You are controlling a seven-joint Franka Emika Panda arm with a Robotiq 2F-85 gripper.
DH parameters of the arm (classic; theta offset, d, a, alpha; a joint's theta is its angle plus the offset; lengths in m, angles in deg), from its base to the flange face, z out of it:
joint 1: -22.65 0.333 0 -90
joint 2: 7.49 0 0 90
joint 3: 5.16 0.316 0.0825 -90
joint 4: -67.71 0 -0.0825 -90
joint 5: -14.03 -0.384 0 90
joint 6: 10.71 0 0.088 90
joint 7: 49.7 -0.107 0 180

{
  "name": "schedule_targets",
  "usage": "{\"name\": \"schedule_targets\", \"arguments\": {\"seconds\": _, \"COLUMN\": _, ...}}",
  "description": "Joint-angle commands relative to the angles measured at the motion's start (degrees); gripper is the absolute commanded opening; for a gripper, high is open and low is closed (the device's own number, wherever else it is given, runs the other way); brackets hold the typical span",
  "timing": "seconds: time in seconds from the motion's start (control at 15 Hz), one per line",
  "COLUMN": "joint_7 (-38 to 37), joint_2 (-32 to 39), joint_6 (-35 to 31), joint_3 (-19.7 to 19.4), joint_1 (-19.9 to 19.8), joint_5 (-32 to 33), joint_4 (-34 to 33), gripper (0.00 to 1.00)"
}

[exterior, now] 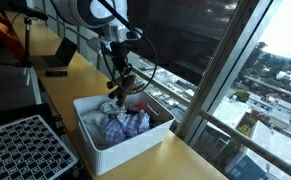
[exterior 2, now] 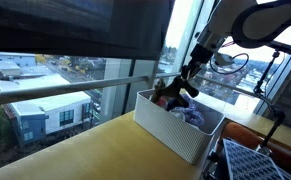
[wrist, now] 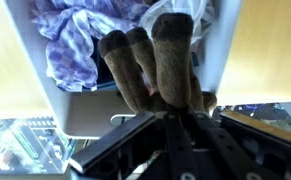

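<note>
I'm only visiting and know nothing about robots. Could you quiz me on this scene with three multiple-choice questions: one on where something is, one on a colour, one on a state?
1. Where is the hand?
A. Over the white bin
B. Down on the floor
C. Pressed against the window glass

2. What colour is the plush toy?
A. Green
B. Red
C. Brown

3. What state is the hand in?
A. Wide open and empty
B. Shut on the plush toy
C. Out of sight

Answers: 1 A, both exterior views show it above the bin; 2 C, the wrist view shows brown furry legs; 3 B, the toy is pinched in the hand.
</note>
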Motion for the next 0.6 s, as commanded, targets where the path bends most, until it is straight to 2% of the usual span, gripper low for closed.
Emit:
{"name": "schedule_targets", "arguments": {"seconds": 0.0, "joint_7": -2.2, "joint_2": -7.8, "joint_6": 6.2, "joint_3": 3.0, "joint_1": 0.2, "joint_5": 2.1, "joint_4": -2.0, "gripper": 0.02}}
{"name": "schedule_targets", "arguments": {"seconds": 0.2, "joint_7": -3.6, "joint_2": -8.8, "joint_6": 8.8, "joint_3": 7.4, "joint_1": 1.2, "joint_5": 2.1, "joint_4": -6.5, "gripper": 0.02}}
{"name": "schedule_targets", "arguments": {"seconds": 0.53, "joint_7": -7.5, "joint_2": -2.3, "joint_6": 7.0, "joint_3": 13.7, "joint_1": 4.0, "joint_5": 2.7, "joint_4": -8.8, "gripper": 0.02}}
